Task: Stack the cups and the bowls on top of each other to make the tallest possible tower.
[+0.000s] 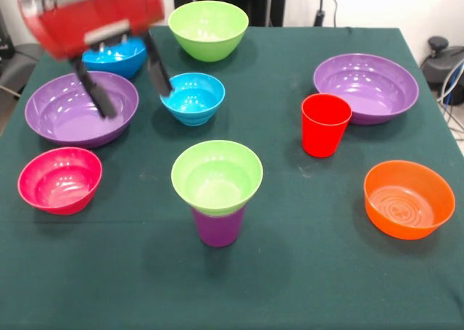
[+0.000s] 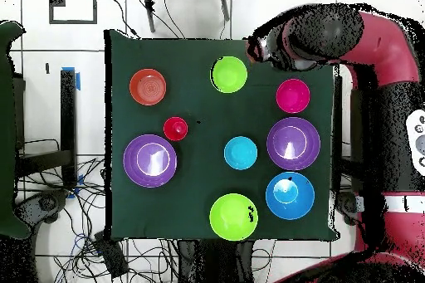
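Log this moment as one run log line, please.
gripper: open, empty, high near table's front edge | tower: green bowl on purple cup | red cup: unstacked

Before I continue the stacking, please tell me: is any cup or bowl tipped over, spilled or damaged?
Nothing stands out. The small lime green plastic bowl sits level on the purple plastic cup; the red plastic cup stands upright.

Dark green desk holds scattered bowls: orange, lime, pink, two purple, small blue, larger blue, large lime. Red cup beside left purple bowl. Red arm over the right side.
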Motion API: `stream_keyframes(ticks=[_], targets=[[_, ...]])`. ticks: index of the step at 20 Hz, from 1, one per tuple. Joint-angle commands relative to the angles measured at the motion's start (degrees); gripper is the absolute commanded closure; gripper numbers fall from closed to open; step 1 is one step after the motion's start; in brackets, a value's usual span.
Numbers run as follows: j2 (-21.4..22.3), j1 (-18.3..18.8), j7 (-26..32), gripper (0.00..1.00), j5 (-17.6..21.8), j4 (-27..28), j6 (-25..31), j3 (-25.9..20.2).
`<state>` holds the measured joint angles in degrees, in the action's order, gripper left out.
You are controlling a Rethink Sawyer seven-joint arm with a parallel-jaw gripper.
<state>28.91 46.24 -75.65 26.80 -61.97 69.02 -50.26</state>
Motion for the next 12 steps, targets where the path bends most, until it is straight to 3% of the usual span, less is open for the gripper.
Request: stream_keyframes(ticks=[1,12], targets=[[9.7,-1.7,-2.4,0.0,-1.4,-14.8,-0.6,3.2],[20.0,-4.2,-14.1,0.0,-2.0,-31.9,-13.8,5.9]])
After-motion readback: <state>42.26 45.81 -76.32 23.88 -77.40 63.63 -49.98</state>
